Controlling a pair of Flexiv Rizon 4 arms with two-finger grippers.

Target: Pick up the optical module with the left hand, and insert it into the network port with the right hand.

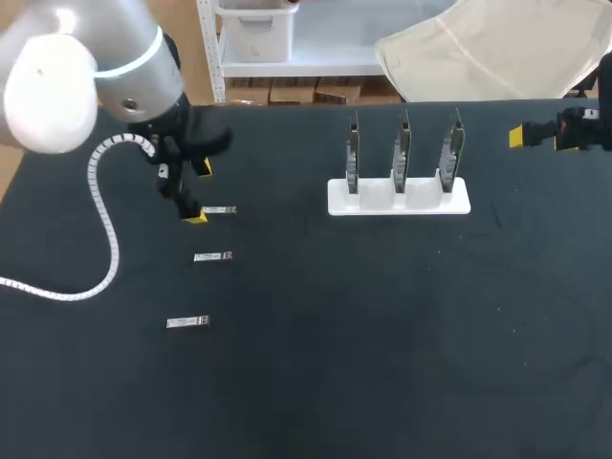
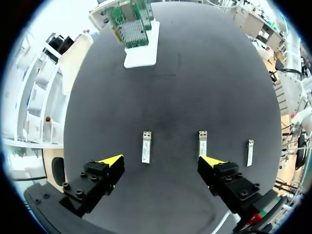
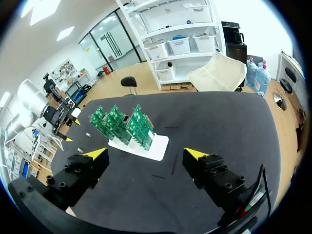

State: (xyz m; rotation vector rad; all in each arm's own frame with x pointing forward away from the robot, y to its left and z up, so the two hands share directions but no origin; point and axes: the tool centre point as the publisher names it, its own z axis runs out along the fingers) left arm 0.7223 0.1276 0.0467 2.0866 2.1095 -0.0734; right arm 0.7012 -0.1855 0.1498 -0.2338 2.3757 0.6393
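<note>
Three optical modules (image 1: pixel 212 256) lie parallel, lengthwise toward the card stand (image 1: pixel 399 199); left gripper (image 2: pixel 161 160) wide above them; right gripper (image 3: pixel 146 152) wide

3 silver optical modules (image 1: pixel 212 256) lie flat left of 3 upright network cards (image 1: pixel 403 153) in a white stand (image 1: pixel 399 203).
</note>
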